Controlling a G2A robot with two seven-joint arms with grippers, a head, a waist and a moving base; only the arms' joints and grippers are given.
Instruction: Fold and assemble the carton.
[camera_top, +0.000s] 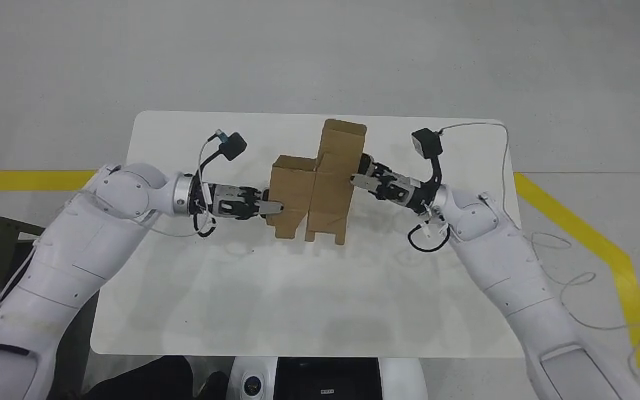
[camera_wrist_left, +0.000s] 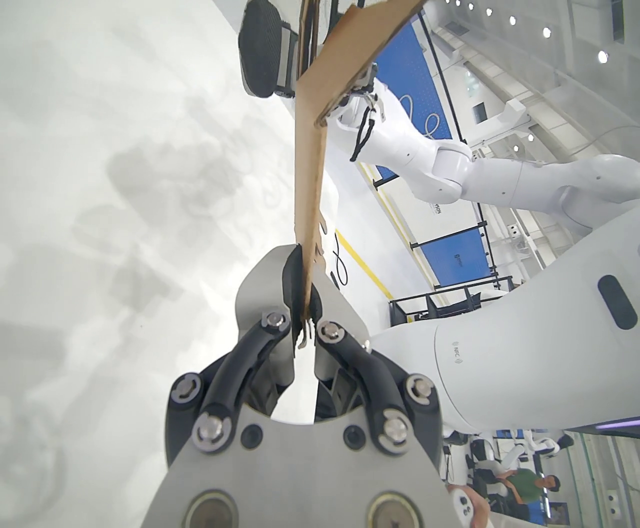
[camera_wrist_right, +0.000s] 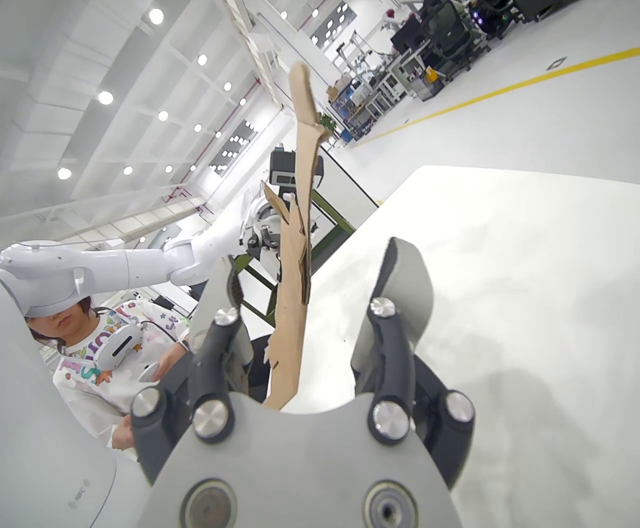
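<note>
From the top, the brown carton (camera_top: 320, 185) is seen over the white table (camera_top: 200, 300), right between the left gripper (camera_top: 268, 207) and the right gripper (camera_top: 357, 181).

At the left wrist, a thin edge of the carton (camera_wrist_left: 309, 190) is pinched tight by the left gripper (camera_wrist_left: 305, 300). The rest is stretched out ahead of it.

At the right wrist, the right gripper (camera_wrist_right: 310, 260) is spread wide. A carton (camera_wrist_right: 292, 320) flap is seen in the gap between its fingers (camera_wrist_right: 400, 280), with room on both sides.
</note>
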